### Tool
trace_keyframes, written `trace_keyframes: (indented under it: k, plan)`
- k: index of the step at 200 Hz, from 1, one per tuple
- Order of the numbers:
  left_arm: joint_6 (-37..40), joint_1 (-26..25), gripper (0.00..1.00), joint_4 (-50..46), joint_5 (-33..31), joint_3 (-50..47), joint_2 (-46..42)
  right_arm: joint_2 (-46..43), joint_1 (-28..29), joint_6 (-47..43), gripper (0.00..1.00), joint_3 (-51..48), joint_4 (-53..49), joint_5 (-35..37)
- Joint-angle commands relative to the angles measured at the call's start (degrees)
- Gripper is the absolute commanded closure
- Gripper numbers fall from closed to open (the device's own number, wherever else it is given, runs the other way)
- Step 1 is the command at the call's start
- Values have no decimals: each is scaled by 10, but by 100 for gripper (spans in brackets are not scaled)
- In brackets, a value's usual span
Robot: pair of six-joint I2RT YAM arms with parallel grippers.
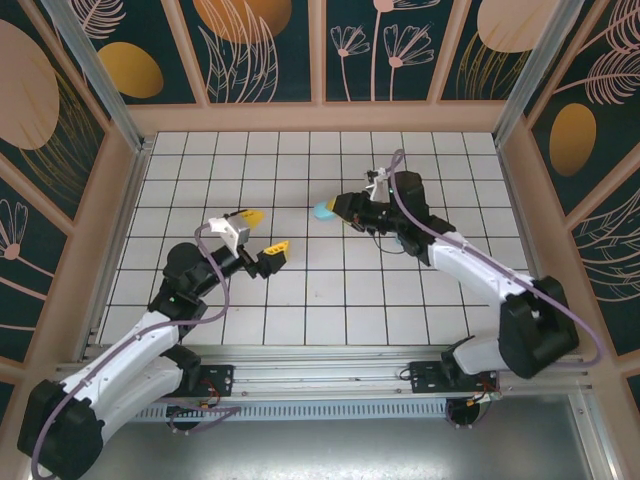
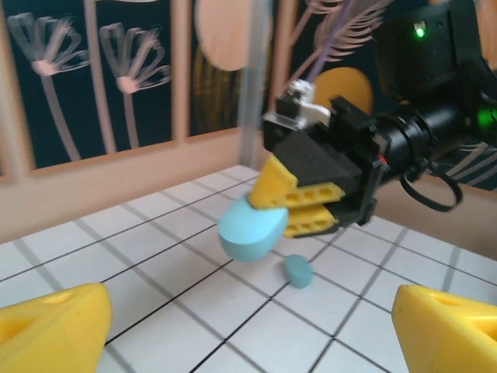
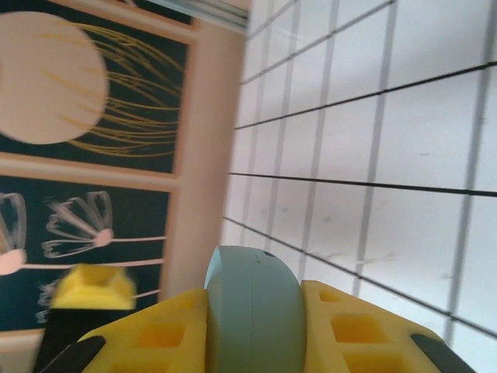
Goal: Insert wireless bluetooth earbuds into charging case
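Right gripper point(image 2: 273, 210): clenched on a light-blue pebble-shaped charging case point(image 2: 250, 231), which is held off the tiled surface point(image 2: 155, 256). One small light-blue earbud point(image 2: 297, 271): lying on the surface well to the right of the case, not touching it. Left gripper point(image 1: 265, 231): released, jaws spread wide, well apart from the case.

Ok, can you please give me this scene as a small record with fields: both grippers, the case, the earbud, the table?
left gripper: open, holding nothing, pointing toward the right gripper
right gripper: shut on the case
case: light blue, pebble-shaped, appears raised off the table
earbud: one small blue piece lying on a white tile, well to the right of the case, not touching it
table: white tiles with dark lines
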Motion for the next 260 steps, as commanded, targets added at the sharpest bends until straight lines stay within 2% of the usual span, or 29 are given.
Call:
trace_keyframes:
  k: [1, 19, 45, 78, 100, 112, 126, 156, 184, 193, 212, 231, 245, 260]
  plan:
    - [15, -1, 6, -67, -134, -17, -30, 72, -10, -57, 89, 8, 15, 2]
    - [13, -1, 4, -95, -209, -29, -51, 137, -11, -81, 90, 22, 31, 5]
    - [4, -1, 2, -110, -284, -46, -77, 226, -11, -96, 91, 51, 57, -28]
    - [-3, -1, 2, -105, -328, -64, -86, 301, -12, -122, 90, 87, 46, -37]
    - [-8, -1, 1, -101, -333, -69, -80, 313, -13, -133, 84, 86, 36, -30]
    - [-7, -1, 2, -102, -337, -69, -79, 311, -13, -144, 73, 83, 22, -16]
    - [-5, -1, 1, -100, -343, -69, -77, 301, -13, -161, 61, 83, -5, 7]
    - [-5, -1, 1, -99, -360, -63, -73, 259, -12, -187, 47, 81, -65, 62]
    - [2, -1, 1, -100, -391, -50, -57, 208, -12, -212, 15, 79, -113, 107]
    - [6, -1, 1, -102, -410, -45, -49, 189, -12, -221, 2, 81, -130, 124]
    - [18, -1, 1, -119, -486, -22, -19, 147, -14, -251, 1, 94, -173, 169]
    - [42, 2, 1, -135, -560, 9, 39, 99, -18, -290, 1, 109, -209, 252]
    - [44, 23, 2, -122, -558, 20, 75, 58, -25, -320, 1, 101, -205, 326]
    - [24, 63, 1, -97, -531, 23, 111, 9, -37, -371, 1, 61, -157, 385]
